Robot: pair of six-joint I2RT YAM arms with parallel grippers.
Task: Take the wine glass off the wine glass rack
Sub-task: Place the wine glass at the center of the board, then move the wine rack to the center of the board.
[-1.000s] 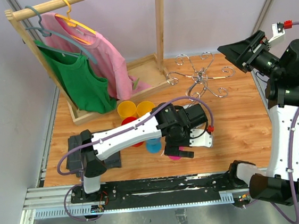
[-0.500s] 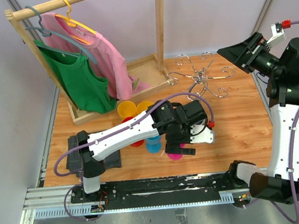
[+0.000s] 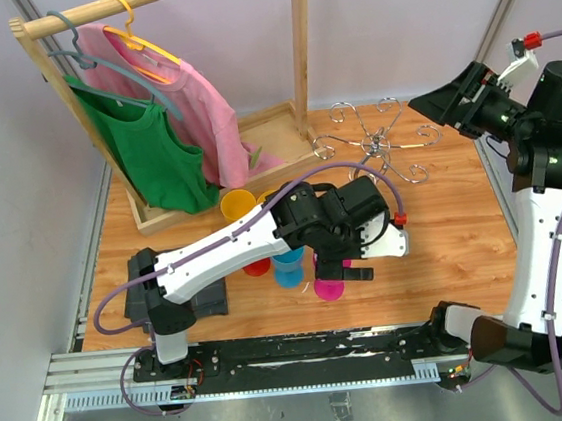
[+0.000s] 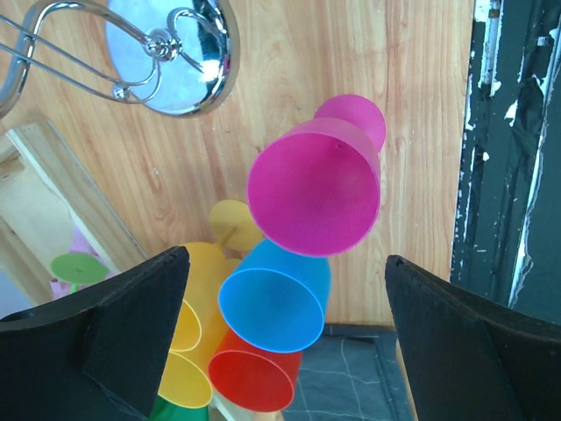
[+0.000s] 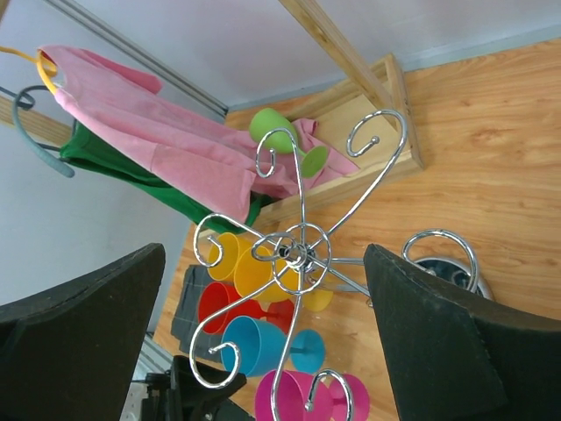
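A pink wine glass (image 3: 327,288) (image 4: 316,186) stands upright on the table, beside blue (image 4: 272,307), red (image 4: 254,379) and yellow (image 4: 188,324) ones. My left gripper (image 3: 341,264) (image 4: 285,254) hangs open above them, holding nothing. The chrome wine glass rack (image 3: 380,145) (image 5: 302,254) stands at the back right; its mirrored base (image 4: 175,53) shows, and the curled hooks I can see are bare. My right gripper (image 3: 443,103) (image 5: 263,250) is open, high beside the rack and looking down on its top.
A wooden clothes rack (image 3: 295,38) with a pink shirt (image 3: 189,99) and a green shirt (image 3: 149,149) fills the back left. A green glass (image 5: 280,136) lies on its wooden base. A dark mat (image 4: 368,368) lies near the front edge.
My left gripper has lifted up and back off the pink glass, which stays standing on the table. The right gripper has barely moved.
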